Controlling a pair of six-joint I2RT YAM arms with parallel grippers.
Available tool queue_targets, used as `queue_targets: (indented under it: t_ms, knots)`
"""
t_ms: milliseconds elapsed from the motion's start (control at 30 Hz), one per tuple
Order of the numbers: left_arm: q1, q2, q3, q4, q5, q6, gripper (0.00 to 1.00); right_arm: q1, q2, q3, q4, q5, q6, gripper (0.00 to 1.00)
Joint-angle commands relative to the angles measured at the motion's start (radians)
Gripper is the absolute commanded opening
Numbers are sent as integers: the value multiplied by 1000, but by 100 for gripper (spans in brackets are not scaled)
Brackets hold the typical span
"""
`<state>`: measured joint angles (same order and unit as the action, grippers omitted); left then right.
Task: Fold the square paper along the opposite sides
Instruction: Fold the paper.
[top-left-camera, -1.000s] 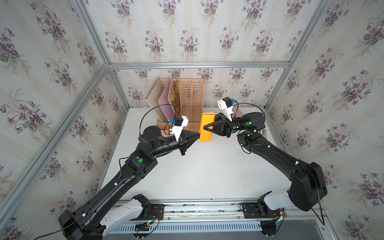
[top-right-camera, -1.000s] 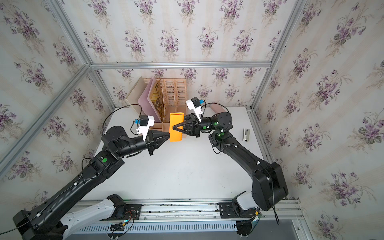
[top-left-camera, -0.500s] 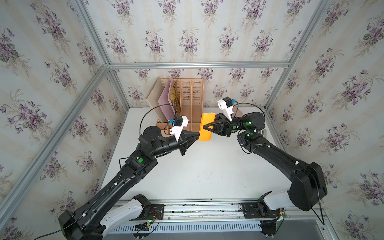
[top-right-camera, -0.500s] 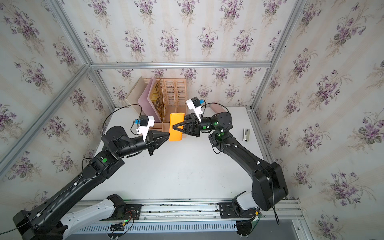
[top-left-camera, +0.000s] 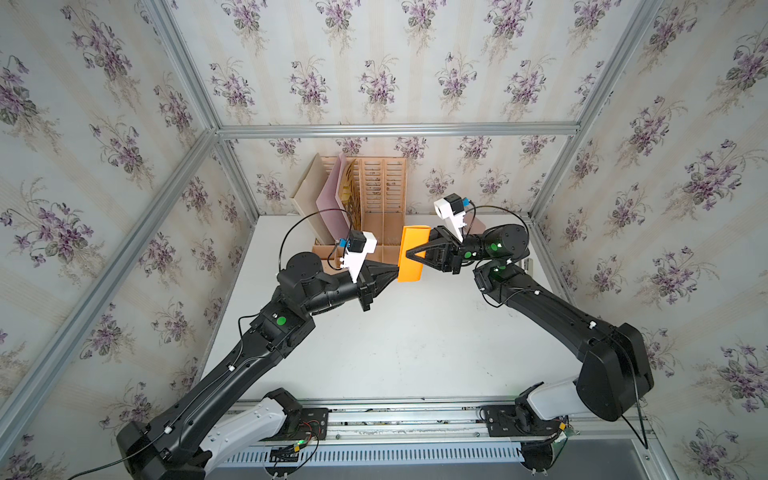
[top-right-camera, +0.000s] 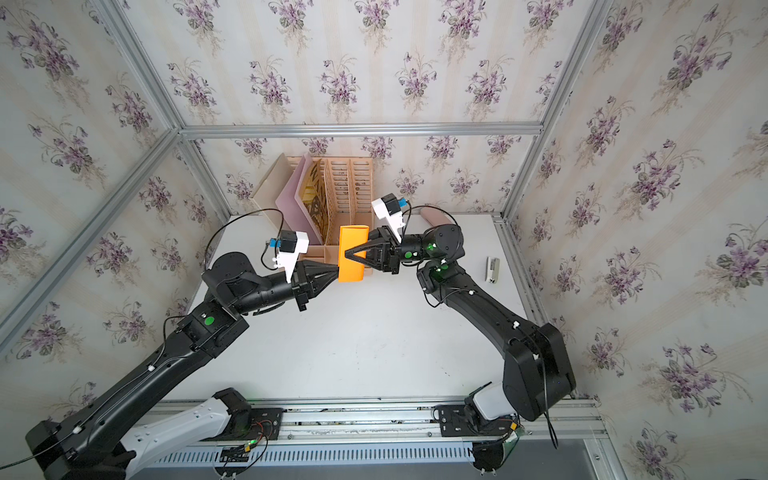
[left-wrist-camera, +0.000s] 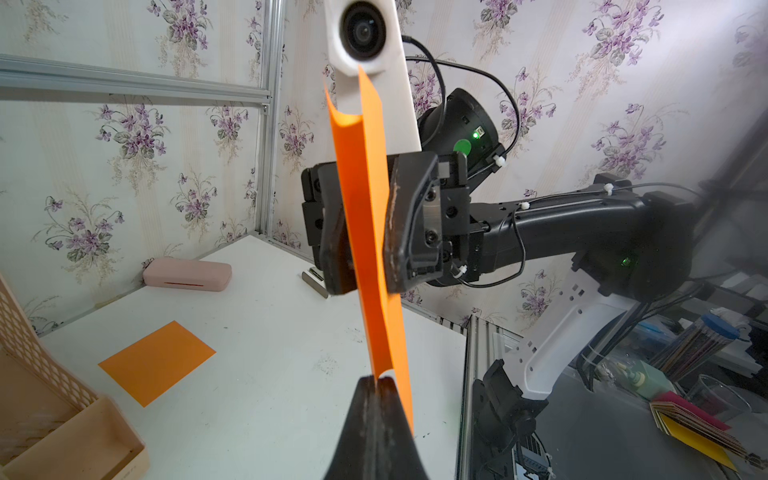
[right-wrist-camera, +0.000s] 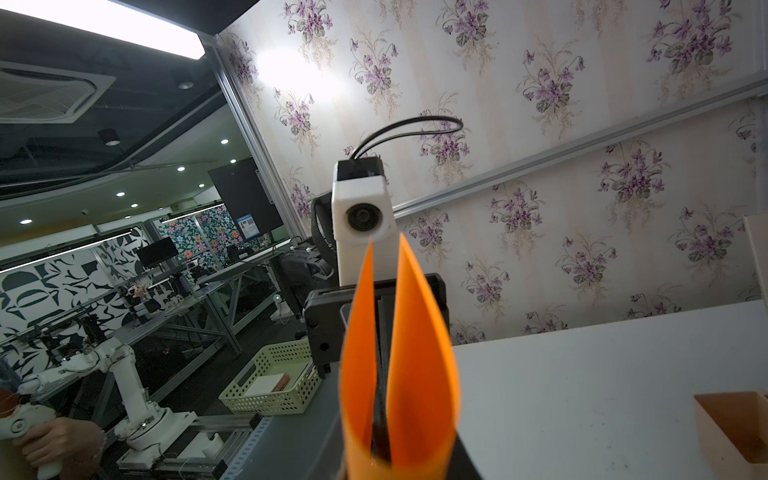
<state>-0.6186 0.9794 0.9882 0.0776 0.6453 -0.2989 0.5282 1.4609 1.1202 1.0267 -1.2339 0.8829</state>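
The orange square paper hangs in the air above the back of the table, bent into a narrow U between both arms. My left gripper is shut on the paper's two free edges, pinched together at its tip. My right gripper comes from the opposite side. In the left wrist view its fingers press both layers of the paper from either side. In the right wrist view the curved paper hides my own fingers.
A second orange sheet lies flat on the table under the arms. A beige file rack with pink folders stands at the back wall. A pink case and a small silver stapler sit at the back right.
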Motion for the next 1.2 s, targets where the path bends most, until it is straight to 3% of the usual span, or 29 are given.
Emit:
queue_targets:
  t_ms: [0, 1167]
  knots:
    - [1, -4, 4, 33, -1, -2, 0, 1, 2, 0, 25, 4, 4, 24]
    - [2, 1, 4, 29, -3, -1, 0, 0, 8, 0, 25, 0, 8, 17]
